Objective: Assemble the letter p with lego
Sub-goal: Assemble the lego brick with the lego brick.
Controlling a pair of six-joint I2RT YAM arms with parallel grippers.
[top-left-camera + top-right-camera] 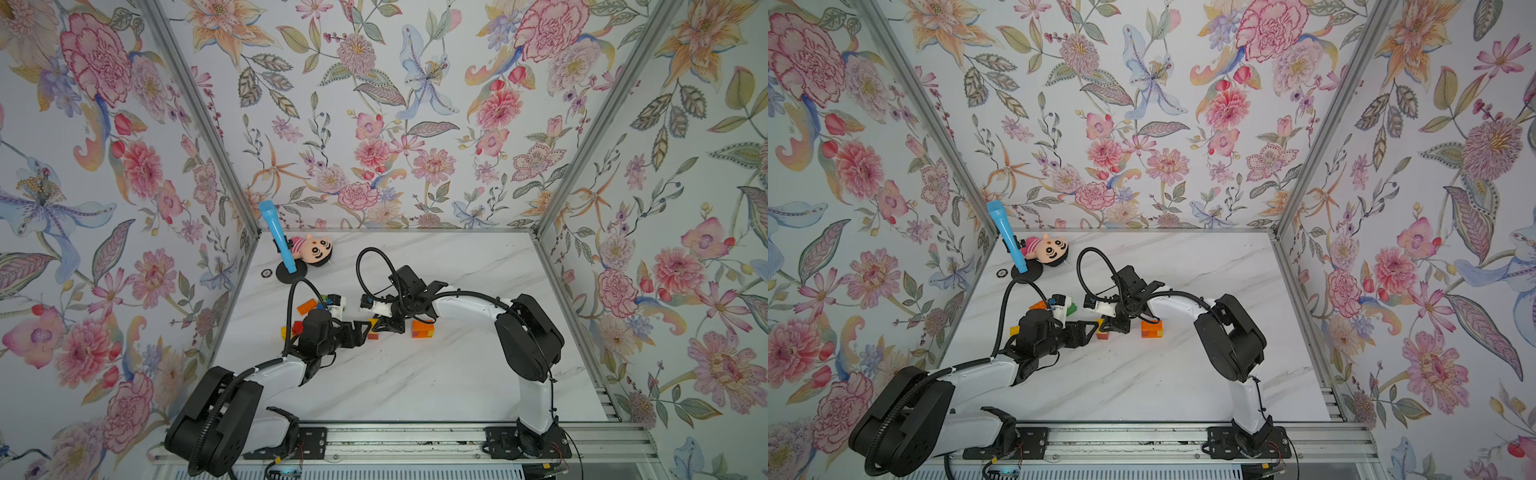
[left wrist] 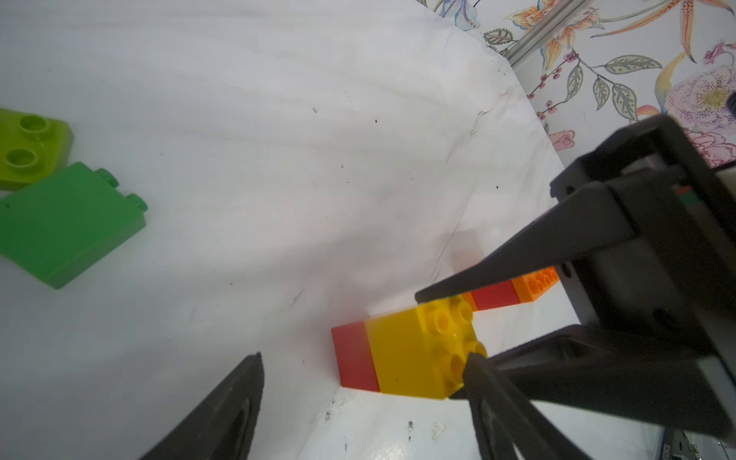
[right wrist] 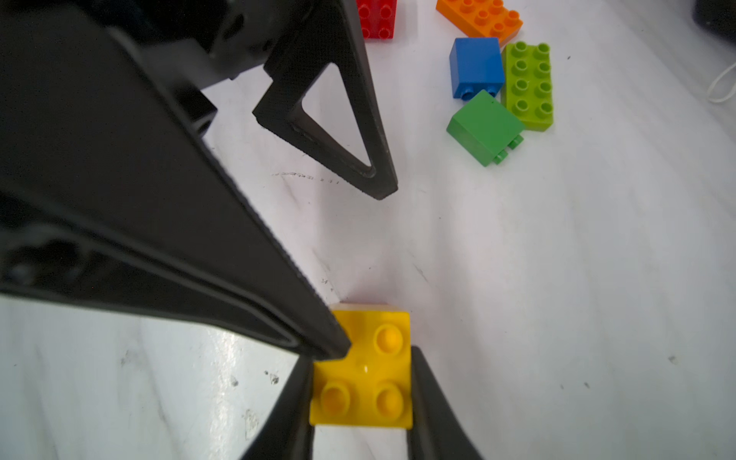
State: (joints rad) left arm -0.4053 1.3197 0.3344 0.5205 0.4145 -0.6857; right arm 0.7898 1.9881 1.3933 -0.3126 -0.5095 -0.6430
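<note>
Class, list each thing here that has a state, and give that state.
Left pincer: open, one tip touching the yellow brick.
Right pincer: shut on the yellow brick.
Yellow brick: joined to a red brick.
Dark green brick: on its side.
Lime brick: studs up.
Doll: lying down.

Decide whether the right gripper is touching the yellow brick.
Touching. In the right wrist view the right gripper has its jaws pressed against opposite sides of the yellow brick, with no gap on either side.

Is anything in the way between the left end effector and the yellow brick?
Nothing visible. A fingertip of the left end effector touches the studded face of the yellow brick, while the right end effector grips its sides.
</note>
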